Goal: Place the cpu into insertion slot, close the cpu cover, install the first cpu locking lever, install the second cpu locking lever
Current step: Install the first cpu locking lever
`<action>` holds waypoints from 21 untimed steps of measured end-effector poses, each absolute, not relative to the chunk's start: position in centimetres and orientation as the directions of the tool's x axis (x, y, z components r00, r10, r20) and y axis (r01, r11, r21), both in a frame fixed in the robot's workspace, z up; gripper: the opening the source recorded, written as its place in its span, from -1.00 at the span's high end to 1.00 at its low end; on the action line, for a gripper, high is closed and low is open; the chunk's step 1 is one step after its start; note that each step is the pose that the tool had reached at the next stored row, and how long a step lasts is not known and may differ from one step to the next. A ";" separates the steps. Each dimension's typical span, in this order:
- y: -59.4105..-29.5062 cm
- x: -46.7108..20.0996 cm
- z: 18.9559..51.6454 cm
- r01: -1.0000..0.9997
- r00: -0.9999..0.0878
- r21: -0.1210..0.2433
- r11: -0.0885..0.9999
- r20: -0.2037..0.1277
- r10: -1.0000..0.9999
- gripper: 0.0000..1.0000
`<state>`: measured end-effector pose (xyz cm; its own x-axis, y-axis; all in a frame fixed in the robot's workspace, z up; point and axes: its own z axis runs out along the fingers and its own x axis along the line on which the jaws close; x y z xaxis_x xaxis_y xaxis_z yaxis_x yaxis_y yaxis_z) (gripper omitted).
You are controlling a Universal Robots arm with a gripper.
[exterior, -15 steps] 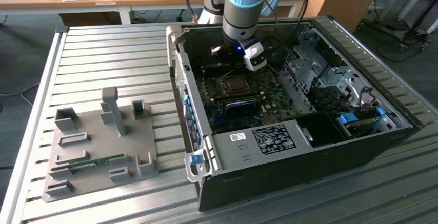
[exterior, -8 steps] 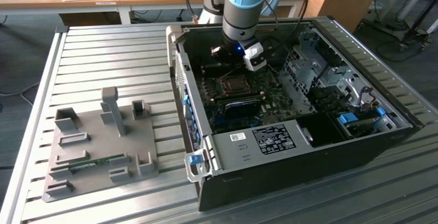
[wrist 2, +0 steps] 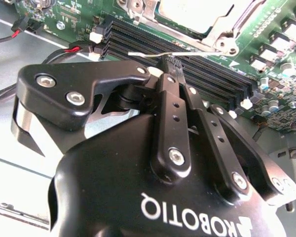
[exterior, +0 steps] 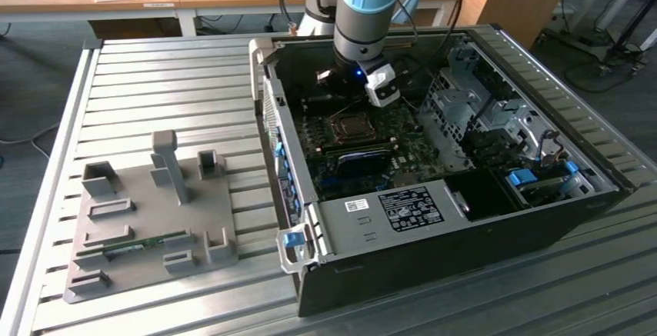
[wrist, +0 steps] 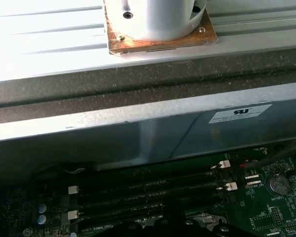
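The cpu [wrist 2: 195, 10], with its silvery top, lies in the socket on the green motherboard. Around it the metal cpu cover [wrist 2: 226, 30] appears to lie flat. In the exterior view the socket [exterior: 352, 126] sits mid-board inside the open computer case. A thin silver locking lever [wrist 2: 197, 52] slants up from the socket's corner over the memory slots, and its free end sticks out sideways. My gripper [wrist 2: 171, 63] is shut, with its black fingers [wrist 2: 168, 103] pressed together and their tips right at this lever. I cannot tell whether they touch it. In the exterior view the gripper [exterior: 347, 96] hangs just behind the socket.
Black memory slots [wrist 2: 207, 79] lie under the fingertips and appear in the first wrist view [wrist: 148, 190], below the case wall [wrist: 138, 128]. Red and black cables [wrist 2: 19, 29] run beside the board. Drive cages [exterior: 493, 113] fill the case's right. A grey fixture block [exterior: 154, 213] stands on the slatted table.
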<state>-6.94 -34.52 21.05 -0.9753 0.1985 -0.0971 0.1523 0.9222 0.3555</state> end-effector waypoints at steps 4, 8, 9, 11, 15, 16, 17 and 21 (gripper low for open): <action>-34.5 -6.9 21.0 0.152 -0.975 0.363 0.919 -0.095 0.199 0.79; -34.5 -6.9 21.0 0.152 -0.975 0.364 0.919 -0.095 0.199 0.79; -34.6 -6.9 21.0 0.152 -0.975 0.364 0.919 -0.095 0.199 0.79; -34.6 -6.9 21.0 0.152 -0.975 0.364 0.919 -0.095 0.199 0.79; -34.7 -6.9 21.0 0.152 -0.975 0.364 0.919 -0.095 0.199 0.79; -34.7 -6.9 21.0 0.152 -0.975 0.364 0.919 -0.095 0.199 0.79; -34.7 -6.9 21.0 0.152 -0.975 0.364 0.919 -0.095 0.199 0.79; -34.7 -6.9 20.9 0.152 -0.975 0.364 0.919 -0.095 0.199 0.79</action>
<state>-6.94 -34.71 20.90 -0.9753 0.1994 -0.0952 0.1523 0.9188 0.3643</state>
